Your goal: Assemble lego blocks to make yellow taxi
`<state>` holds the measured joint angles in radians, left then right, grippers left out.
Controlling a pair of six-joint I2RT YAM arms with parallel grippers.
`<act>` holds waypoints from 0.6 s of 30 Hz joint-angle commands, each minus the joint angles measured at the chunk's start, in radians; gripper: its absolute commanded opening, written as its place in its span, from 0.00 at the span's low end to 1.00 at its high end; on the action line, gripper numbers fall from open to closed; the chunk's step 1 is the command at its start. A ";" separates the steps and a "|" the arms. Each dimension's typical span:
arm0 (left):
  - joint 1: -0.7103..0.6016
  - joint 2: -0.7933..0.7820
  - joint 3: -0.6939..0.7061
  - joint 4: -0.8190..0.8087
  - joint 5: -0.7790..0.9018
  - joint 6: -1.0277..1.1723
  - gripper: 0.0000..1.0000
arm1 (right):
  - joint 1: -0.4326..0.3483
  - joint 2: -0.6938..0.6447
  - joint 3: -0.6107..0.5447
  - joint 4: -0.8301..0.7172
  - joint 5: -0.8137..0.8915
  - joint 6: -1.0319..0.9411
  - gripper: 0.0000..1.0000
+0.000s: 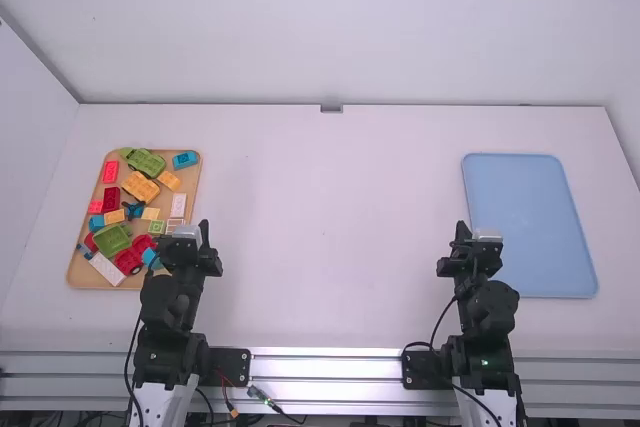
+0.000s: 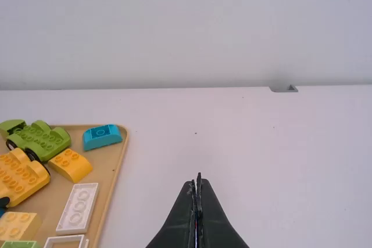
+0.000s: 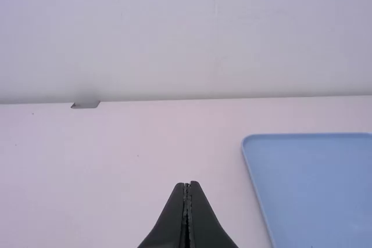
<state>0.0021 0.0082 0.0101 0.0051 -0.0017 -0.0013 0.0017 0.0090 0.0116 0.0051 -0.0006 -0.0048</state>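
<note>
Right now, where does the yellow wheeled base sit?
In the high view's left part, the yellow wheeled base lies on the tan tray, just this side of the far green wheeled base and beside a yellow sloped block.

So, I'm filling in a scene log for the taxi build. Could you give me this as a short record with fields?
source: tan tray, left side of table
taxi colour on it: yellow car base, yellow curved block
also on it: green car base, blue curved block, white block
right side: blue tray
left gripper: shut
right gripper: shut
</note>
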 commanded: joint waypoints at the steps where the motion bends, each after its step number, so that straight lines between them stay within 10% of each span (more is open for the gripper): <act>1: 0.000 0.000 0.000 0.000 0.000 0.000 0.00 | 0.000 0.000 0.000 0.000 0.000 -0.002 0.00; 18: -0.005 0.095 0.071 0.034 -0.011 0.000 0.12 | -0.003 0.136 0.101 0.011 -0.006 -0.014 0.12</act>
<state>0.0017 0.0891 0.0334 0.0284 -0.0051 -0.0010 0.0017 0.1230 0.0551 0.0109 -0.0059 -0.0132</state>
